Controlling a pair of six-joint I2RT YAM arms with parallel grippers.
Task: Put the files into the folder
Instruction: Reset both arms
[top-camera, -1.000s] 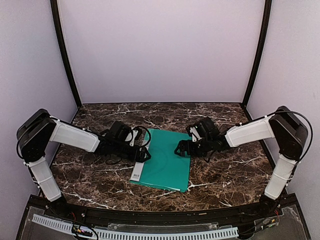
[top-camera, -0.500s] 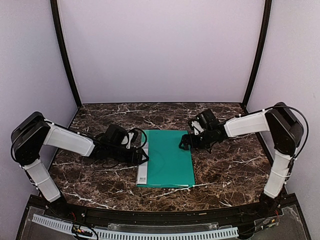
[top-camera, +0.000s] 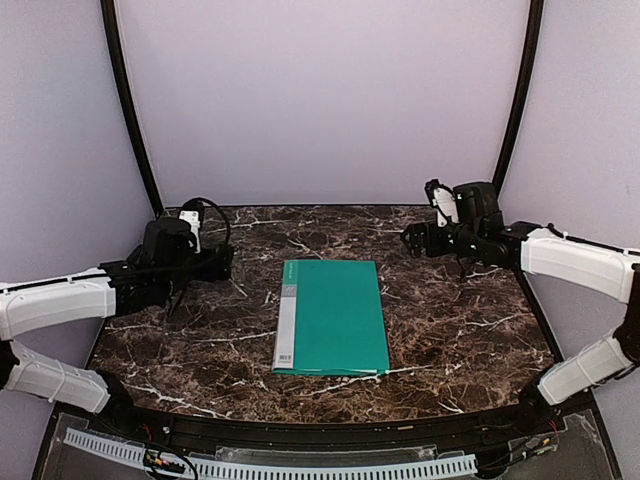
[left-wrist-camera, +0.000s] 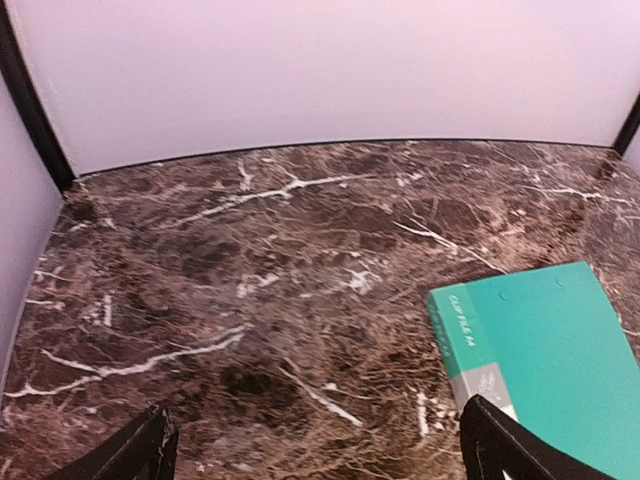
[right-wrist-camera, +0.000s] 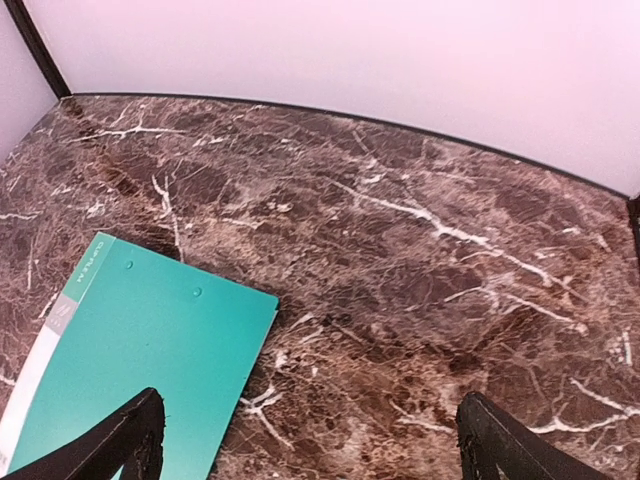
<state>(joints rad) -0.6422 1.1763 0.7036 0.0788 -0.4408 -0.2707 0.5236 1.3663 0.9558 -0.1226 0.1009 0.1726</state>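
Open and empty, left fingers (left-wrist-camera: 138, 456) and right fingers (right-wrist-camera: 130, 445) flank the folder (top-camera: 335, 315), shut flat on the tabletop (top-camera: 450, 330) between them, well apart from both; no files visible, so the risk is that sheets inside sit unclipped and slide out if nudged.

Dark marble table (top-camera: 450, 340), lilac walls (top-camera: 320, 100)

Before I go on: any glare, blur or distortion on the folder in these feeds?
Top external: soft, even light, the folder sharp and free of glare, though the near rail bows from lens curvature. Left wrist: in focus, lettering on the spine strip legible, folder cut off by the frame edge. Right wrist: sharp too, no glare on the folder; the back wall is bright pinkish and featureless.
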